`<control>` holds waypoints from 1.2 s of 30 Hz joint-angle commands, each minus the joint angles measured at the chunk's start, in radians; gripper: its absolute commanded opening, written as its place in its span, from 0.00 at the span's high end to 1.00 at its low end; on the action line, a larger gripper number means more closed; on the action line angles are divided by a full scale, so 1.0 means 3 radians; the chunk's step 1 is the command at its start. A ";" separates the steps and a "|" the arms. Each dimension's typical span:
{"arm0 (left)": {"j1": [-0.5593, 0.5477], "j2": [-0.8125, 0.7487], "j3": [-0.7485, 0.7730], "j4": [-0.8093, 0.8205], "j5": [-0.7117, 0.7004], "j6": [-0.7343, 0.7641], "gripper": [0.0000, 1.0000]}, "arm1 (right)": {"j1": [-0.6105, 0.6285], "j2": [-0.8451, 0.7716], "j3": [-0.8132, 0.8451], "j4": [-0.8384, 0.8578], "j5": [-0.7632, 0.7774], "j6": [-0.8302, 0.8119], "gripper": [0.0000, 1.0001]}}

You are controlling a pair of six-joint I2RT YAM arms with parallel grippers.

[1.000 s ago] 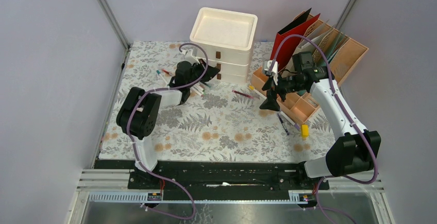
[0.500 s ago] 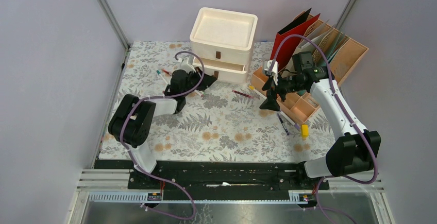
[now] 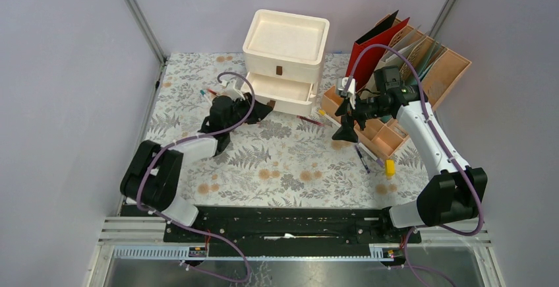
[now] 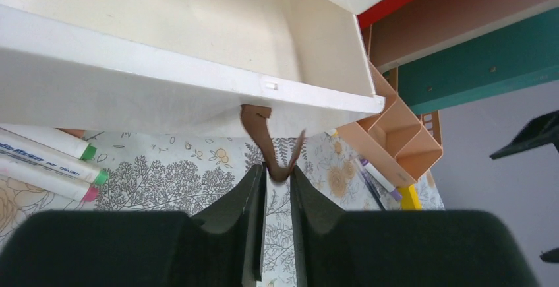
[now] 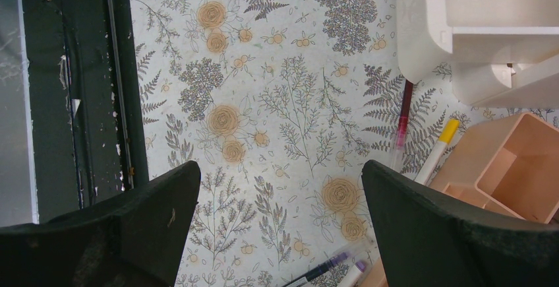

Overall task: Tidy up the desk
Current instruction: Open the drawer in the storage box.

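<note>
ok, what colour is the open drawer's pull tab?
Brown; the pull tab shows best in left wrist view.

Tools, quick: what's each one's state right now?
Left tool: nearly closed around the drawer tab; grip cannot be told.
Right tool: open, empty.

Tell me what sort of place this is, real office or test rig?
Probably a robot test cell, not an office: bare walls with metal rails, two arms bolted at the near edge, and a floral-cloth desk staged with a drawer unit, file rack and loose pens.
</note>
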State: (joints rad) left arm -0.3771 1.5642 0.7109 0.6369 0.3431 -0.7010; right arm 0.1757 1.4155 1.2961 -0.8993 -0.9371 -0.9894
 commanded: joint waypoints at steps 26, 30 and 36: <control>0.0045 -0.2732 0.0215 -0.2542 -0.0779 0.0985 0.01 | 0.0018 -0.0826 -0.1601 0.0998 0.1909 0.0900 0.00; 0.0049 -0.2571 0.0449 -0.2849 -0.0801 0.1487 0.01 | 0.0015 -0.0601 -0.1688 0.1169 0.2063 0.1008 0.00; 0.0068 -0.2468 0.0259 -0.2753 -0.0887 0.1772 0.01 | 0.0017 -0.0438 -0.1752 0.1389 0.2379 0.1155 0.13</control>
State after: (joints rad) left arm -0.3672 0.8085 0.8101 -0.1833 0.0772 -0.2676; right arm 0.1761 1.2716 0.7860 -0.5686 -0.3149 -0.6949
